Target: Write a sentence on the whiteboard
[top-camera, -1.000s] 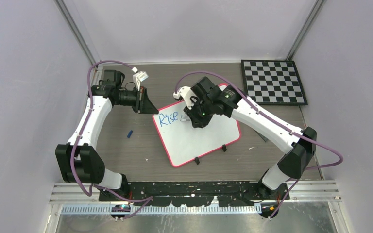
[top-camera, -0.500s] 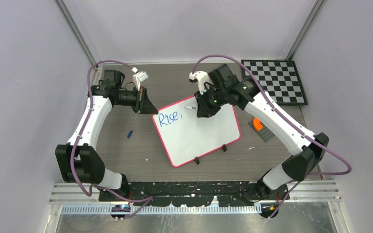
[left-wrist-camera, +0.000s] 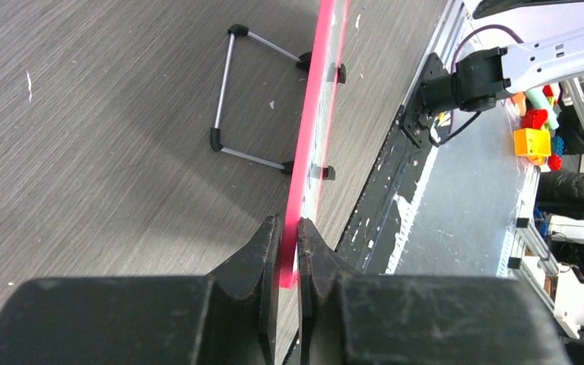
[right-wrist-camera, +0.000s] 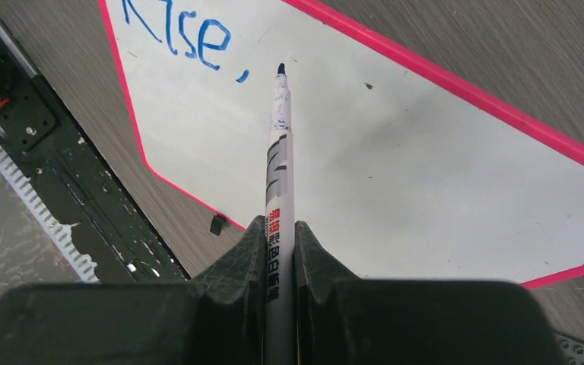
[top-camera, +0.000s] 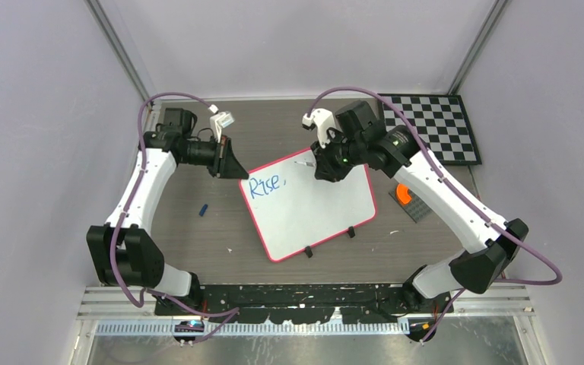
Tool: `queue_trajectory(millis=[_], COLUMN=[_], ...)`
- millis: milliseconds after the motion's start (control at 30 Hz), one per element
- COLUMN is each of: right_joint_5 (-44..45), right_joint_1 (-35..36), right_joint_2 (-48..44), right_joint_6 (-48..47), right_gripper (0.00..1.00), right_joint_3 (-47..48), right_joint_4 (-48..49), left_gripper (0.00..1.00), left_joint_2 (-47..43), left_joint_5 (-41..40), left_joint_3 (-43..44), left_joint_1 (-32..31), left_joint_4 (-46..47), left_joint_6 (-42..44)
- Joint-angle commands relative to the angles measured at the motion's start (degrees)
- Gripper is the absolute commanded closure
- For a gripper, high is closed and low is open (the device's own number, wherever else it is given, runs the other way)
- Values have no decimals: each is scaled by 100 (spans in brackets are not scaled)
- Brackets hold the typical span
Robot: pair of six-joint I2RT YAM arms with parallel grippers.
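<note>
The whiteboard (top-camera: 312, 209) lies tilted on the table, white with a pink rim and two black clips on its near edge. Blue writing "Rise," (top-camera: 265, 185) stands at its upper left, also in the right wrist view (right-wrist-camera: 179, 34). My left gripper (top-camera: 232, 169) is shut on the board's pink rim (left-wrist-camera: 308, 144) at its far left corner. My right gripper (top-camera: 321, 169) is shut on a white marker (right-wrist-camera: 279, 175), whose blue tip (right-wrist-camera: 281, 70) hovers just right of the comma, near the board's far edge. I cannot tell if the tip touches.
A black-and-white checkerboard (top-camera: 428, 128) lies at the back right. An orange piece on a grey plate (top-camera: 404, 195) sits right of the board. A small blue cap (top-camera: 204, 209) lies left of it. The left wrist view shows the board's wire stand (left-wrist-camera: 232, 91) underneath.
My right gripper has moved with the marker from over the board's middle toward its far edge. A comma now stands after "Rise". The left arm has not moved.
</note>
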Motion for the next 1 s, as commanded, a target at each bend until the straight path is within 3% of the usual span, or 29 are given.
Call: queue_trajectory(millis=[0, 967], right_joint_5=[122, 920], right_joint_1=[-4, 254], right_joint_2=[-12, 171], right_joint_6=[-194, 43], right_gripper=[100, 100], right_joint_3=[-163, -419], right_joint_4=[250, 548], left_gripper=[100, 100], left_joint_2=[78, -7], left_joint_5=[-117, -383], left_joint_3=[147, 40], left_joint_1=[-134, -378], left_joint_4=[-369, -325], left_joint_6=[148, 186])
